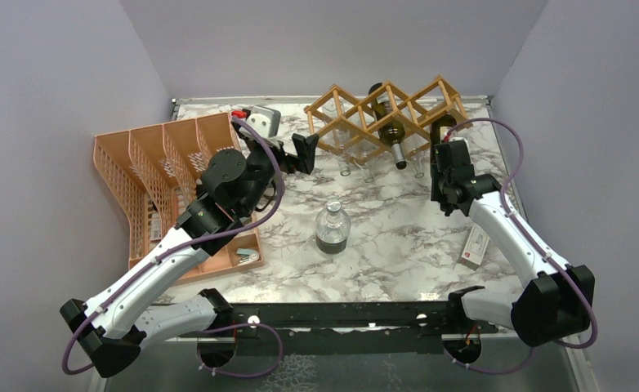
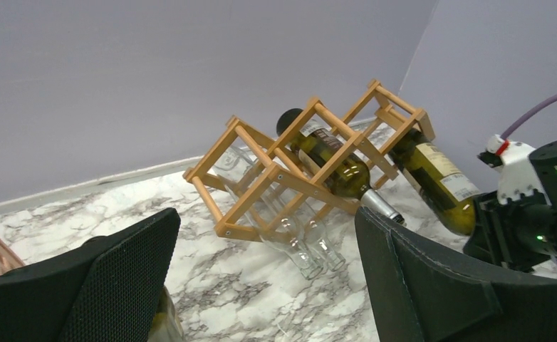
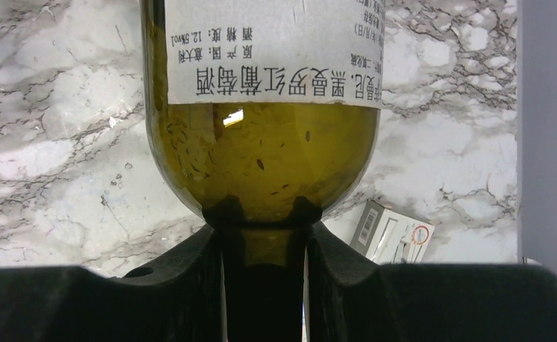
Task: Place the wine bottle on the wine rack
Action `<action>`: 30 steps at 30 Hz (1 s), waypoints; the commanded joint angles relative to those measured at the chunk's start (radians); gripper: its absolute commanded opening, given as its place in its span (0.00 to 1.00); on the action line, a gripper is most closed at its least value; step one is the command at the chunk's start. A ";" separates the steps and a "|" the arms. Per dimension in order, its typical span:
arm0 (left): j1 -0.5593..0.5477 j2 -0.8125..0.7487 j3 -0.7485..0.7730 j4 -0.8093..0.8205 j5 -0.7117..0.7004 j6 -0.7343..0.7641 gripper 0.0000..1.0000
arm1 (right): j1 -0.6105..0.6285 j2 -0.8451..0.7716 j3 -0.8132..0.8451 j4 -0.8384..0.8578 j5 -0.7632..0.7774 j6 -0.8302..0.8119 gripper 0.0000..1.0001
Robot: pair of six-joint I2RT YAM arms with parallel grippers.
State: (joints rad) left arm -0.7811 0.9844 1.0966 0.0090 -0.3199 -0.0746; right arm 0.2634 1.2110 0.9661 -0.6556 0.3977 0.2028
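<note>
The wooden lattice wine rack stands at the back of the marble table, seen slanted in the left wrist view as the rack. My right gripper is shut on the neck of the green wine bottle. That bottle lies tilted, its base up at the rack's right-hand cell. From the right wrist, the bottle fills the view, and my right gripper clamps its neck. My left gripper hangs open in front of the rack's left end, its fingers wide apart with nothing between them.
A dark bottle lies in the rack's middle cell and clear glass bottles poke out of the left cells. A clear bottle stands mid-table. An orange mesh organizer sits left, a small box right. Walls enclose three sides.
</note>
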 commanded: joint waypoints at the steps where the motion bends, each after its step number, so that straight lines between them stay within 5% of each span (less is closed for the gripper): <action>1: 0.002 -0.008 0.031 -0.006 0.080 -0.072 0.99 | -0.021 0.024 0.075 0.204 -0.062 -0.096 0.01; 6: 0.002 -0.017 0.067 -0.014 0.193 -0.128 0.99 | -0.050 0.079 0.122 0.203 -0.149 -0.169 0.01; 18: 0.001 0.006 0.083 -0.041 0.201 -0.131 0.99 | -0.132 0.141 0.196 0.294 -0.399 -0.434 0.01; 30: 0.001 0.069 0.123 -0.051 0.197 -0.130 0.99 | -0.174 0.289 0.272 0.306 -0.420 -0.375 0.01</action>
State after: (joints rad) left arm -0.7811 1.0409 1.1732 -0.0475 -0.1387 -0.1951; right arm 0.0872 1.4887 1.1709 -0.5171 0.0452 -0.1917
